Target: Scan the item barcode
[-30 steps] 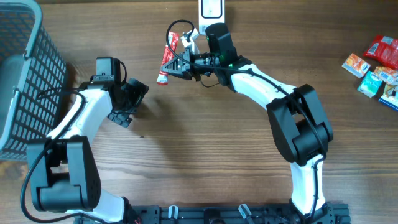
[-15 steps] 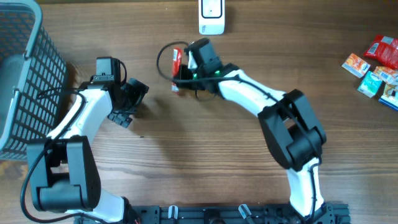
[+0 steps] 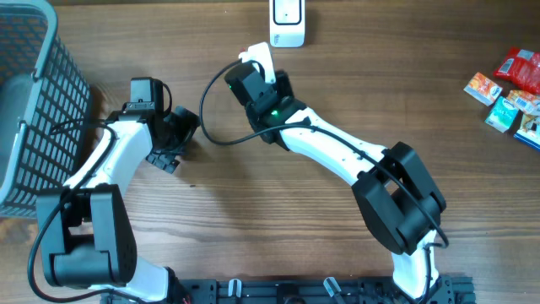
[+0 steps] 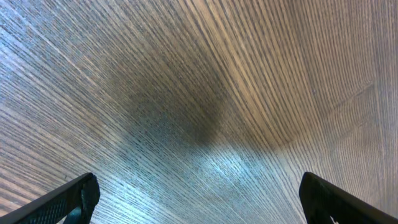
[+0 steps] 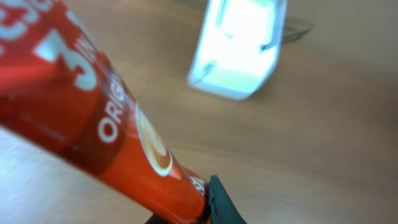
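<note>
Far on the left stands a tall grey plastic basket [image 3: 34,93] with a grid wall, at the edge of the brown wooden surface [image 3: 278,219]. Just beside it is the left arm, white with black joints. It bends up from the near edge of the surface.

The left end effector [image 3: 175,135] points down at the wood, near the basket but not touching it. Its two dark fingers [image 4: 71,199] are spread wide apart. In the left wrist view one finger shows in each bottom corner, and only bare wood with a soft shadow lies between them. It holds nothing.

Next comes the right arm. It reaches a long way from the near right side towards the far middle of the surface. A black cable [image 3: 211,122] loops out beside it.

The right end effector [image 3: 251,72] is pressed together on the end of a long red sachet [image 5: 93,130] with white letters and a round picture on it. In the right wrist view the sachet slants from the top left down to the bottom middle, where its end sits by a dark fingertip [image 5: 221,205]. It is up off the wood. From above, the sachet shows beside the end effector.

Just past the sachet, at the far edge of the surface, stands a white box-shaped scanner [image 3: 287,21]. It looks blurry in the right wrist view [image 5: 239,46]. The sachet is near it but not touching it.

Far on the right lie some small bright snack packets [image 3: 510,93], red, orange and blue, close together and well apart from both arms.
</note>
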`<action>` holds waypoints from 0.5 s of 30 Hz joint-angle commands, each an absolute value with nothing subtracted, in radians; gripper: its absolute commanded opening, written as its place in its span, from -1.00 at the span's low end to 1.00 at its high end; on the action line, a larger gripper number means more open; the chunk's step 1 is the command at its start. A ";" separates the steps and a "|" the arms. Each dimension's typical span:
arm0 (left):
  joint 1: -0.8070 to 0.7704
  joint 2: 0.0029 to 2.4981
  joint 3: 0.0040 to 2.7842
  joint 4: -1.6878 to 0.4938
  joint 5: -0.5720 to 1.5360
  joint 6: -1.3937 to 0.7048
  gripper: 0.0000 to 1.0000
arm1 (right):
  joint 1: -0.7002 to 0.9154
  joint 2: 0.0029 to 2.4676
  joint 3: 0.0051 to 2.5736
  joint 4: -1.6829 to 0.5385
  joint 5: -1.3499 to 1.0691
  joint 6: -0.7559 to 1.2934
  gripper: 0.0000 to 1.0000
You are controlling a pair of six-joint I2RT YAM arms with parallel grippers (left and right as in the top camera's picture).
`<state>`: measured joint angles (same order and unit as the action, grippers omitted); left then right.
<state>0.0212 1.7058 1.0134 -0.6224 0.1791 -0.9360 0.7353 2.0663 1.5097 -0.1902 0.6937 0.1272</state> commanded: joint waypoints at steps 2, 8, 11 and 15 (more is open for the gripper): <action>0.019 1.707 1.011 -0.622 0.159 -0.920 1.00 | 0.722 2.042 1.526 -0.057 0.980 -0.227 -0.91; 0.019 1.707 1.011 -0.622 0.159 -0.920 1.00 | 0.667 2.045 1.526 -0.006 0.965 -0.260 -0.91; 0.019 1.707 1.011 -0.622 0.159 -0.920 1.00 | 0.615 2.063 1.526 0.055 0.963 -0.285 -0.91; 0.019 1.707 1.011 -0.622 0.159 -0.920 1.00 | 0.546 2.115 1.526 0.210 0.960 -0.458 -0.91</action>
